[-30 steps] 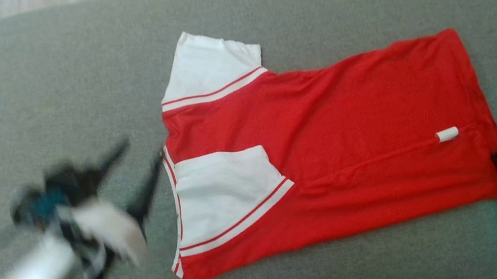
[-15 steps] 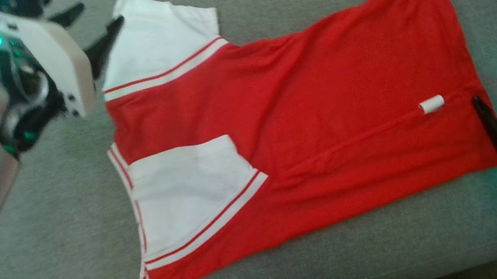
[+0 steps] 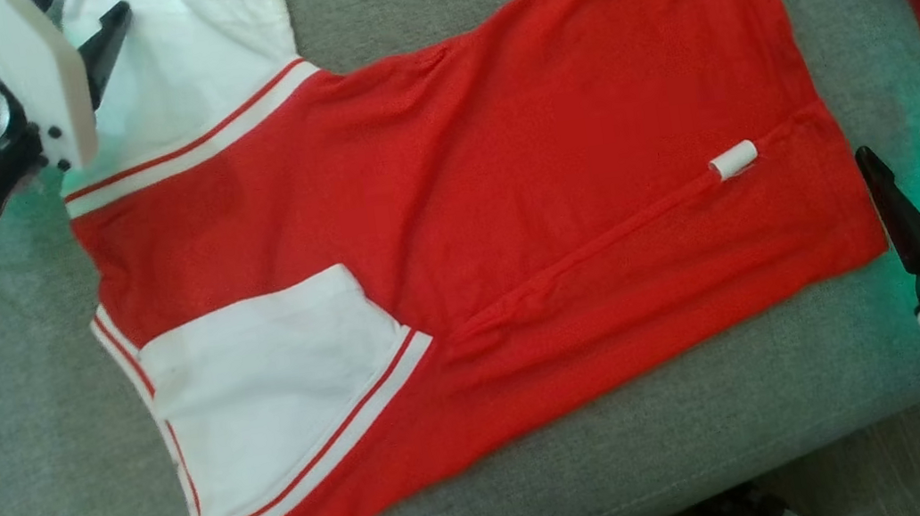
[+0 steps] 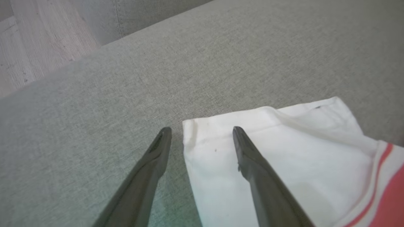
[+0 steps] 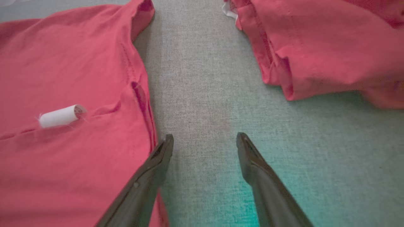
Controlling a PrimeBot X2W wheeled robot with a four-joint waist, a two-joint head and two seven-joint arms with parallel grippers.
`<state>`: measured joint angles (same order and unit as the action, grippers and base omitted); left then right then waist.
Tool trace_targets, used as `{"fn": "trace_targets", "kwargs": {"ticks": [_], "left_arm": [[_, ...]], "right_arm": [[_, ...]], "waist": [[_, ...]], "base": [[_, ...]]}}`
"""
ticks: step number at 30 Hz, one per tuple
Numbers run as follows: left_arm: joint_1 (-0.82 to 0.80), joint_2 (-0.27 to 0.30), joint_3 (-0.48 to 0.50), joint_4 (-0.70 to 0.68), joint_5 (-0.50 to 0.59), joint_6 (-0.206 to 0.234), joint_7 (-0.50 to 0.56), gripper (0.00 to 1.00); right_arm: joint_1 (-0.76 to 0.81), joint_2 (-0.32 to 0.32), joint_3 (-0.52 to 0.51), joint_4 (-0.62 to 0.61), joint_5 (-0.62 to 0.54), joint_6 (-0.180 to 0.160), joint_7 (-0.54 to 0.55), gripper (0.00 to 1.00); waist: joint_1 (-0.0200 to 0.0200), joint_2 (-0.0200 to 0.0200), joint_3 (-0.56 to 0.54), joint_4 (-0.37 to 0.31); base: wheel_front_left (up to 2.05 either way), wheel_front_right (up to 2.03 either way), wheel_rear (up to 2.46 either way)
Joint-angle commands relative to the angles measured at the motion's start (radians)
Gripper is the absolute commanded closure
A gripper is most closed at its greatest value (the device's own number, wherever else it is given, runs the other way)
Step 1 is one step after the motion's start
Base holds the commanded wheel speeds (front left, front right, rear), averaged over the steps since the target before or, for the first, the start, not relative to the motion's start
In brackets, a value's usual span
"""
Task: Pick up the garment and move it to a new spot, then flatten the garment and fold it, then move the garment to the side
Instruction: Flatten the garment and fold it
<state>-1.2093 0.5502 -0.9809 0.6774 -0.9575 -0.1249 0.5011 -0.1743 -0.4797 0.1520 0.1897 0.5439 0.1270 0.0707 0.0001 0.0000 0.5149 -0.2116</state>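
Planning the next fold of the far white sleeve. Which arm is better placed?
Left: the open left gripper straddles a corner of the white sleeve; the right gripper hovers over bare cushion beside the hem.

No writing can be read anywhere; the rolled white tag [image 5: 60, 116] on the red shirt [image 5: 63, 56], near the right claw [image 5: 205, 136], shows none.

A bare strip of cushion [image 5: 195, 78] runs between the shirt [image 5: 63, 63] and the red pile [image 5: 315, 47]; the right claw [image 5: 205, 135], spread, stands in it. Beyond the white sleeve [image 4: 284, 157], cushion lies bare to its edge
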Motion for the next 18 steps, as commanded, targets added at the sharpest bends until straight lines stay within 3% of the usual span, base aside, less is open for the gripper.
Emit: {"fn": "trace_targets", "kwargs": {"ticks": [1,7,8,11,12,16,17,18], "left_arm": [[-0.062,0.042,0.03,-0.009,0.007,-0.004,-0.002,0.0],[-0.07,0.051,-0.002,0.021,0.005,-0.005,-0.023,0.0],[-0.073,0.054,-0.007,0.022,0.005,-0.005,-0.028,0.08],[-0.079,0.058,-0.022,0.031,-0.01,-0.006,-0.017,0.51],[-0.081,0.058,-0.025,0.035,-0.016,-0.006,-0.011,0.56],[-0.088,0.058,-0.037,0.039,-0.042,-0.006,0.005,0.94],[-0.09,0.059,-0.04,0.038,-0.045,-0.006,0.003,1.0],[-0.093,0.06,-0.041,0.034,-0.046,-0.006,-0.004,1.0]], "right_arm": [[0.015,-0.022,-0.001,-0.029,-0.01,0.004,-0.001,0.0],[0.021,-0.013,-0.01,-0.042,-0.017,0.004,0.002,0.0],[0.021,-0.012,-0.012,-0.043,-0.019,0.004,0.004,0.0],[0.02,-0.01,-0.018,-0.048,-0.026,0.004,0.009,0.0],[0.02,-0.01,-0.02,-0.05,-0.028,0.004,0.01,0.0],[0.018,-0.01,-0.03,-0.055,-0.034,0.004,0.017,0.0],[0.016,-0.009,-0.032,-0.057,-0.035,0.004,0.02,0.0],[0.012,-0.009,-0.034,-0.06,-0.035,0.004,0.022,0.0]], "waist": [[-0.0001,0.0,0.007,-0.008],[-0.0001,0.0,0.017,-0.018],[-0.0001,0.0,0.02,-0.019],[-0.0001,0.0,0.025,-0.019],[-0.0001,0.0,0.026,-0.019],[-0.0001,0.0,0.028,-0.014],[-0.0001,0.0,0.027,-0.012],[-0.0001,0.0,0.026,-0.011]], "base": [[0.0,0.0,0.0],[0.0,0.0,0.0],[0.0,0.0,0.0],[0.0,0.0,0.0],[0.0,0.0,0.0],[0.0,0.0,0.0],[0.0,0.0,0.0],[0.0,0.0,0.0]]}}
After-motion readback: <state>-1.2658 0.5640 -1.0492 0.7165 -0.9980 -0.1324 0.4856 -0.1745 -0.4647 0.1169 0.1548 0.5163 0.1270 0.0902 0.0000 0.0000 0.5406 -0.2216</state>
